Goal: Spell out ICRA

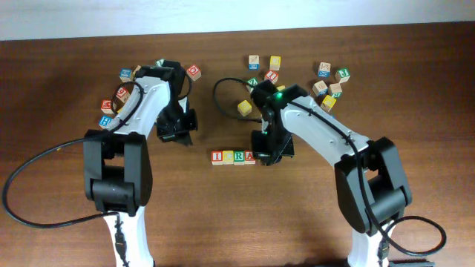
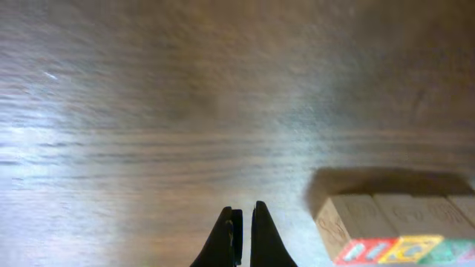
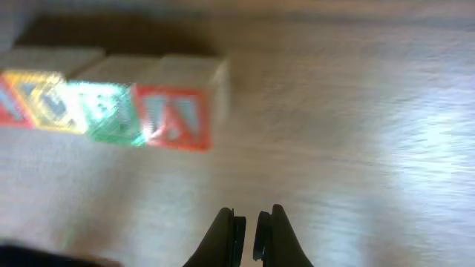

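Note:
The four cubes stand in one touching row at the table's middle: red I (image 1: 217, 156), yellow C (image 1: 228, 156), green R (image 1: 239, 156), red A (image 1: 250, 156). My right gripper (image 1: 272, 152) is just right of the A, shut and empty (image 3: 251, 230). In the right wrist view the row is blurred at upper left, with the A (image 3: 174, 119) nearest and the R (image 3: 111, 111) beside it. My left gripper (image 1: 185, 127) is up and left of the row, shut and empty (image 2: 245, 233). The left wrist view shows the I (image 2: 361, 251) and C (image 2: 410, 248) at lower right.
Loose cubes lie along the back: a cluster at the left (image 1: 119, 95), a red one (image 1: 194, 72), a yellow one (image 1: 244, 107) behind the row, several at top middle (image 1: 264, 68) and at the right (image 1: 330, 85). A black cable (image 1: 223, 93) loops behind.

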Motion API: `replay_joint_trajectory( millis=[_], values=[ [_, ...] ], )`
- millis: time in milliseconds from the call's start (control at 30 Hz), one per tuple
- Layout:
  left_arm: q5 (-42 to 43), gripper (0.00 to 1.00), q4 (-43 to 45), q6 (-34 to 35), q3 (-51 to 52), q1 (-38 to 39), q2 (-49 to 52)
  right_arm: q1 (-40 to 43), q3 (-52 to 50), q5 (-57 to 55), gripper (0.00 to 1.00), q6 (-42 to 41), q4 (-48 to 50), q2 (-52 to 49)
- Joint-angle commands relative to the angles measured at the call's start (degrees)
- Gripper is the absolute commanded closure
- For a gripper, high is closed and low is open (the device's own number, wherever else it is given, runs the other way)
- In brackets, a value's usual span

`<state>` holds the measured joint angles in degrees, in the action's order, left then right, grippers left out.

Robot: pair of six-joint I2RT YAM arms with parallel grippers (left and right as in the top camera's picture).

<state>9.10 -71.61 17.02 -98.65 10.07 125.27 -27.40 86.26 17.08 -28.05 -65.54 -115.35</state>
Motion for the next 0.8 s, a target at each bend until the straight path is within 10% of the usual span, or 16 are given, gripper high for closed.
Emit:
replay_joint_trajectory(
  millis=[0,767],
  values=[
    [-4.04,1.00,1.46,3.37,-1.16,-1.68,0.39,-5.57,-0.59,0.94,0.96,-2.36,1.92,0.52],
    [-4.00,1.00,0.02,3.32,-1.16,-15.65,0.39,-11.21,-6.12,-8.55,0.96,-11.47,15.93,-0.66]
  ],
)
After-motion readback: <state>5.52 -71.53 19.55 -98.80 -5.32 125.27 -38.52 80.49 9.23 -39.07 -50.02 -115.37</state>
